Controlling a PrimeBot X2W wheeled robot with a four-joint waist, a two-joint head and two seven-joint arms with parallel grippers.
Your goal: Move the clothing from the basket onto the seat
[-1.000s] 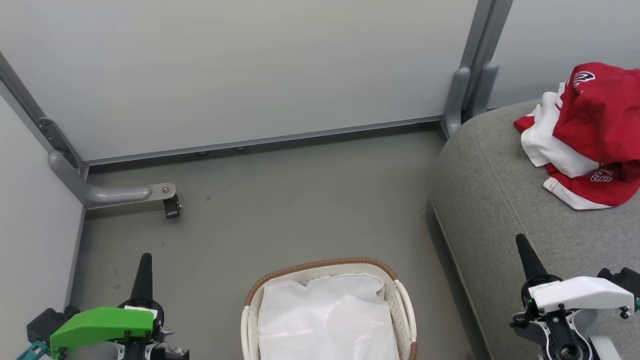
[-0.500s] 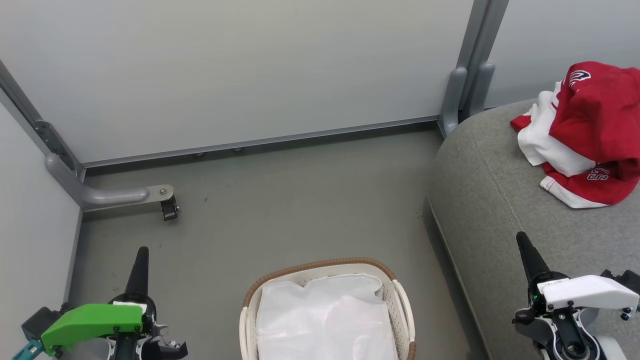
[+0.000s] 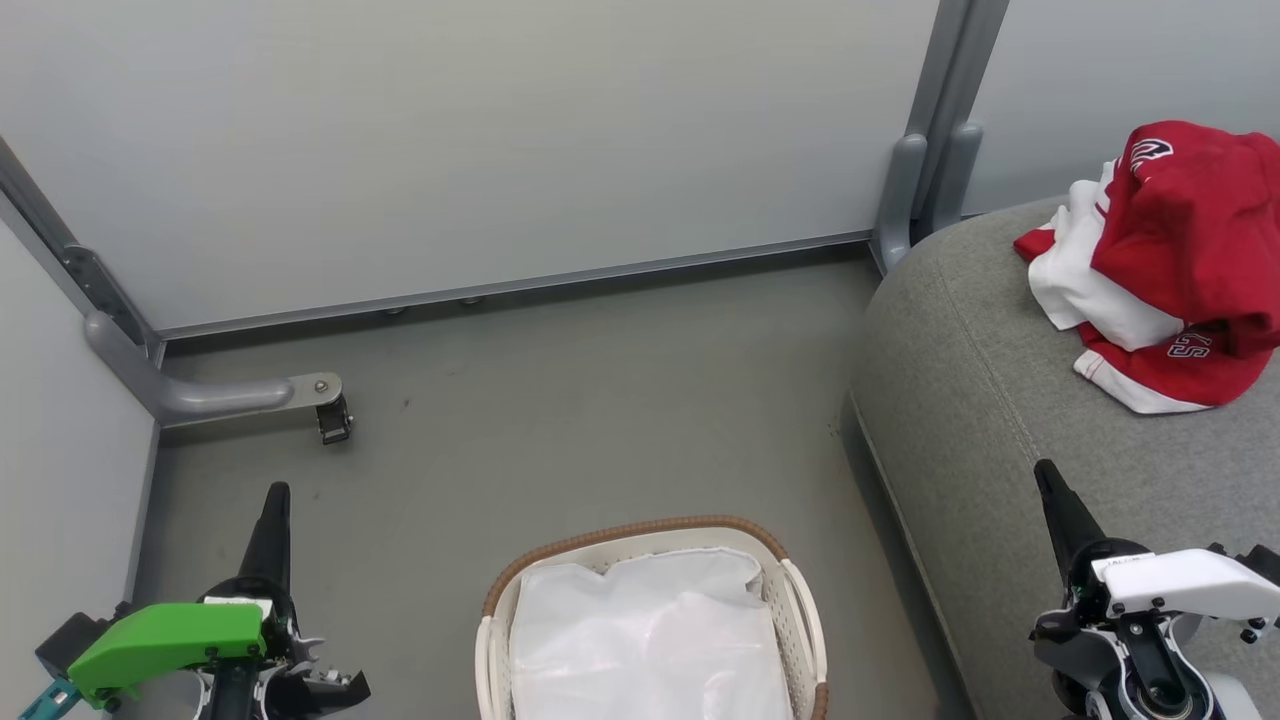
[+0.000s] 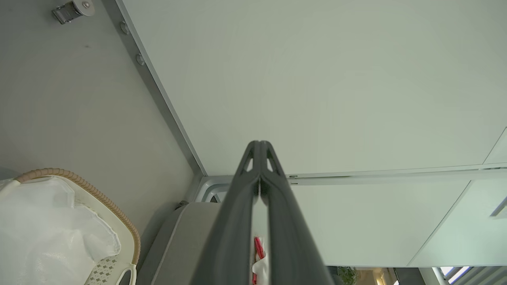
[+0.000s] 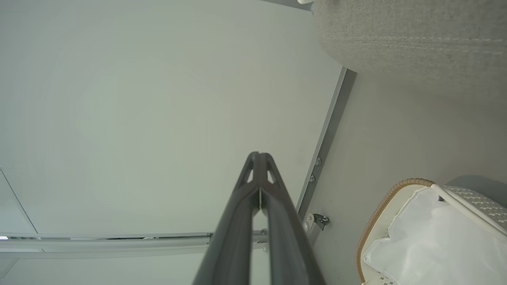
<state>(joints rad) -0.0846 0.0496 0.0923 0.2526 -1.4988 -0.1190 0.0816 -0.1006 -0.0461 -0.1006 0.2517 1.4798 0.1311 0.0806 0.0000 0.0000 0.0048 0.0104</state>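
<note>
The red-and-white clothing (image 3: 1170, 250) lies heaped on the grey seat (image 3: 1000, 400) at the right of the head view; a sliver of it shows beyond my left fingers in the left wrist view. The white basket (image 3: 800, 600) with its brown rim stands on the floor at bottom centre, holding just its white liner (image 3: 650, 640). It also shows as the basket (image 4: 119, 221) and the basket (image 5: 380, 213) in the wrist views. My left gripper (image 3: 276, 492) is shut and empty over the floor left of the basket. My right gripper (image 3: 1045, 470) is shut and empty above the seat's front.
Pale partition panels (image 3: 480, 130) close off the back and left, joined by a grey post (image 3: 935, 120). A grey foot with a caster (image 3: 334, 420) juts onto the floor (image 3: 600, 400) at the left. The seat's rounded edge (image 5: 396, 43) hangs over the floor beside the basket.
The head camera has shifted, so the whole picture slid a little left and tilted. Both grippers stay shut and sit slightly higher in the frame.
</note>
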